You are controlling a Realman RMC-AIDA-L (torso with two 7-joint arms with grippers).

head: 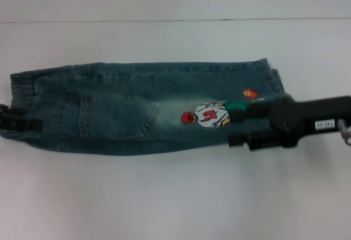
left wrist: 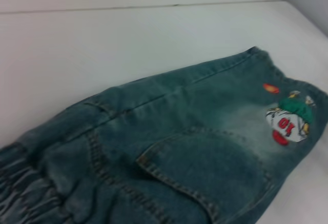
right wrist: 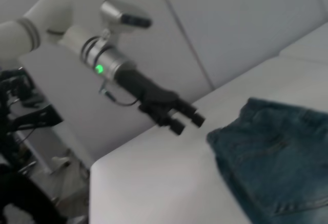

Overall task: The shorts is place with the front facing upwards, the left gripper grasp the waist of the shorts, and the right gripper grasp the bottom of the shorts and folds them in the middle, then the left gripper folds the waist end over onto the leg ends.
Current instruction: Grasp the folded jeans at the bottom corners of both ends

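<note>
— Jaws on the right gripper (head: 233, 127): what do you see?

— Spread apart, with nothing between them. They point toward the waist and sit over the leg half of the shorts (head: 137, 108), just beside the basketball-player patch (head: 208, 115). I can't tell whether they touch the cloth. The arm behind them carries a white label (head: 323, 123).

— And the left gripper (head: 19, 120)?

— At the far left, right at the waist (head: 22, 83). The right wrist view shows its jaws parted with nothing between them, close to the end of the denim. Whether they touch the fabric isn't clear.

— How do the shorts lie?

— Folded lengthwise into one long band, flat across the white worktop (head: 164, 196). The gathered waist is toward the robot's left and the leg ends (head: 271, 75) toward its right. A back pocket (head: 115, 116) faces up in the waist half. The patch is in the leg half, with a small orange basketball (head: 250, 93) near the hems.

— Anything from the left wrist view?

— The ruffled band is nearest the camera. The pocket is in the middle, and the patch is at the far end.
</note>
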